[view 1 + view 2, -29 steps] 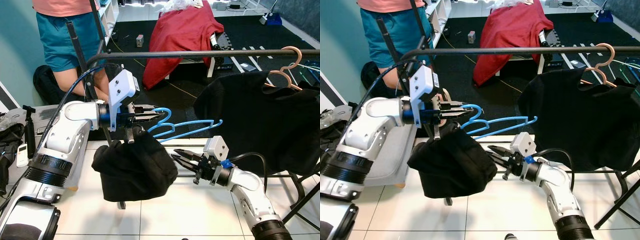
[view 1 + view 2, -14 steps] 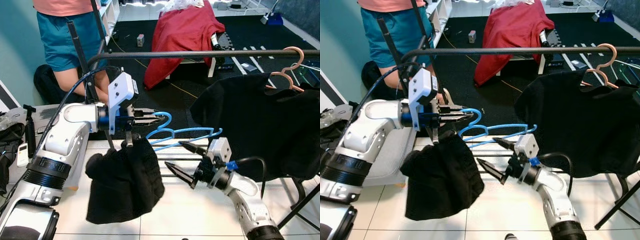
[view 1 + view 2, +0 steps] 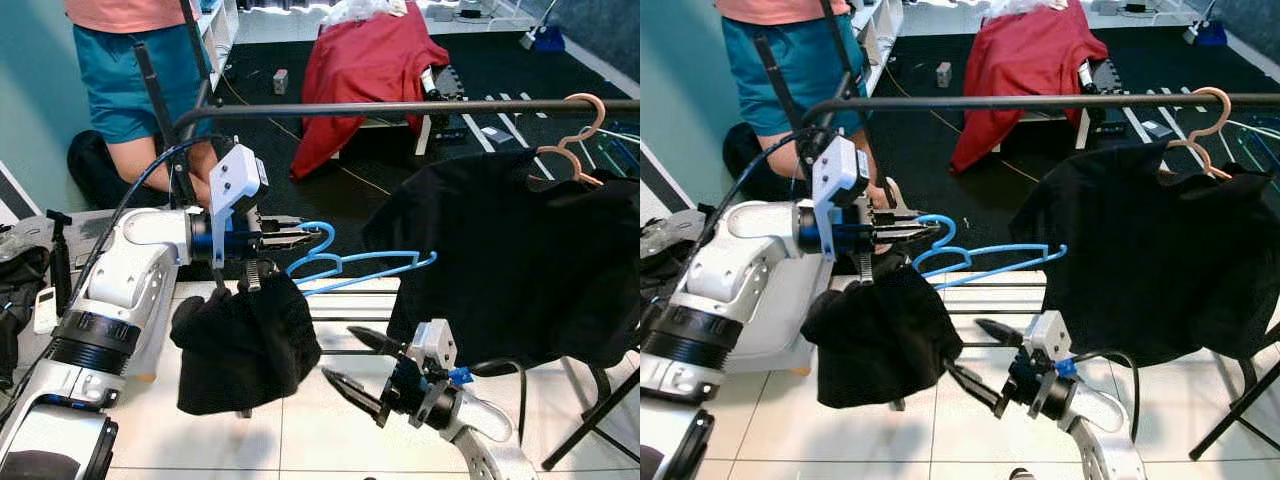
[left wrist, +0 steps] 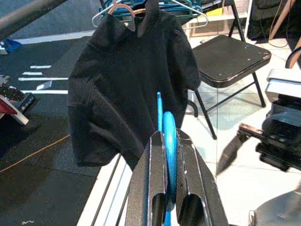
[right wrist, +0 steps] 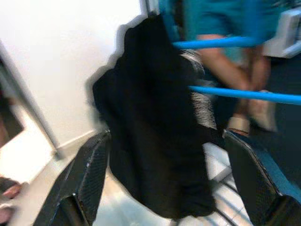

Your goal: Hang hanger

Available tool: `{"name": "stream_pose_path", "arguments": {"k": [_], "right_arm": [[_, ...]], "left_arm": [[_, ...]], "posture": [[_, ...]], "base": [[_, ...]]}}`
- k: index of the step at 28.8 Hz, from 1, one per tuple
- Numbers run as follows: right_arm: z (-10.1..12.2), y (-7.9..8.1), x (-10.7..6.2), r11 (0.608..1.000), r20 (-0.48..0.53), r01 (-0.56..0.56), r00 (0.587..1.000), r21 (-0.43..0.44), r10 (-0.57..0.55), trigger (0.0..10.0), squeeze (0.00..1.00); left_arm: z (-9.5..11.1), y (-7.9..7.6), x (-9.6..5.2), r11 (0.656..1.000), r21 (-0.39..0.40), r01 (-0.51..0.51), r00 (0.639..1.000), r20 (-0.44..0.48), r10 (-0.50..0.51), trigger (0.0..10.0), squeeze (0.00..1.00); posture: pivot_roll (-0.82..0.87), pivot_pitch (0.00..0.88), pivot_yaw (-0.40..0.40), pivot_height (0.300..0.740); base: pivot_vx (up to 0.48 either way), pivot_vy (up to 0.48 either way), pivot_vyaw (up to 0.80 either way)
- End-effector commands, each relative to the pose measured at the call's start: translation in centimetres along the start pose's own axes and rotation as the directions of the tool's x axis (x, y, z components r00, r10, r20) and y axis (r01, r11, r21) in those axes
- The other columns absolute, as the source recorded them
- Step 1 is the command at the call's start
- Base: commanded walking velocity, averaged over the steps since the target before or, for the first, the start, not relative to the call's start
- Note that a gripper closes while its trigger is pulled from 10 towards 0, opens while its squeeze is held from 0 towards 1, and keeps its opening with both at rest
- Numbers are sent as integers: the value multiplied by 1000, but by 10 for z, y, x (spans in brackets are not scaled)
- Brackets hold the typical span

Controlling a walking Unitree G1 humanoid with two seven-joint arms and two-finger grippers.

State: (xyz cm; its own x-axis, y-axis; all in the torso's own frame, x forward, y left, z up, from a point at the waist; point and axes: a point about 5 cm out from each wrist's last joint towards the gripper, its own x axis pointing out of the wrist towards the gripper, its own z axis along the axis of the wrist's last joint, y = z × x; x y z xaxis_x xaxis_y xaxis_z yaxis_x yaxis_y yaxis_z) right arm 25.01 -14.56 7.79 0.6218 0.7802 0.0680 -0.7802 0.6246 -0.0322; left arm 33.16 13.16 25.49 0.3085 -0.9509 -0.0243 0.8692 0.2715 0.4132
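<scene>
The blue hanger (image 3: 352, 268) is held out level below the black clothes rail (image 3: 400, 107), its hook end clamped between the closed fingers of the left pincer (image 3: 290, 237), with a bunched black garment (image 3: 245, 340) drooping from the end nearest that pincer. In the left wrist view the hanger (image 4: 168, 141) runs edge-on between the two shut fingers, pointing toward the black shirt (image 4: 131, 84) already hung further along the rail. A second ago the right pincer (image 3: 352, 365) sat close under the garment; it has since dropped down and back toward the robot, and now hovers below and beside the cloth with its fingers spread wide and nothing between them. In the right wrist view the garment (image 5: 160, 136) hangs ahead of the open fingers, blurred, with the hanger's blue bars crossing behind it. The garment, which bulged as a lifted bundle a second ago, now sags lower off the hanger. The hanger itself has shifted only slightly, remaining well below the rail.

That suggests the supporting hand has let go and the hanger now carries the cloth alone; the hanging proper is not yet done, and the hook must be raised over the rail in the open stretch left of the black shirt and its peach hanger (image 3: 575, 135). A person in teal shorts (image 3: 135, 75) is behind the rack.
</scene>
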Motion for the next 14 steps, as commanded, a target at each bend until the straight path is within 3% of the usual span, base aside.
{"name": "stream_pose_path", "arguments": {"k": [1,7,14], "right_arm": [[-9,4,-2,999,-31,33,999,-18,-34,10000,0],[-18,3,-12,997,-43,-1,999,75,4,10000,0],[-30,-4,-22,993,-66,-20,997,119,28,10000,0]], "left_arm": [[3,2,-10,1000,6,-6,1000,8,6,0,0],[10,5,-15,1000,3,8,1000,30,-8,0,0],[16,8,-15,1000,3,16,998,55,-16,0,0]], "posture": [[-55,120,39,740],[-51,113,41,740],[-52,115,39,740]], "base": [[0,0,0],[0,0,0],[0,0,0]]}}
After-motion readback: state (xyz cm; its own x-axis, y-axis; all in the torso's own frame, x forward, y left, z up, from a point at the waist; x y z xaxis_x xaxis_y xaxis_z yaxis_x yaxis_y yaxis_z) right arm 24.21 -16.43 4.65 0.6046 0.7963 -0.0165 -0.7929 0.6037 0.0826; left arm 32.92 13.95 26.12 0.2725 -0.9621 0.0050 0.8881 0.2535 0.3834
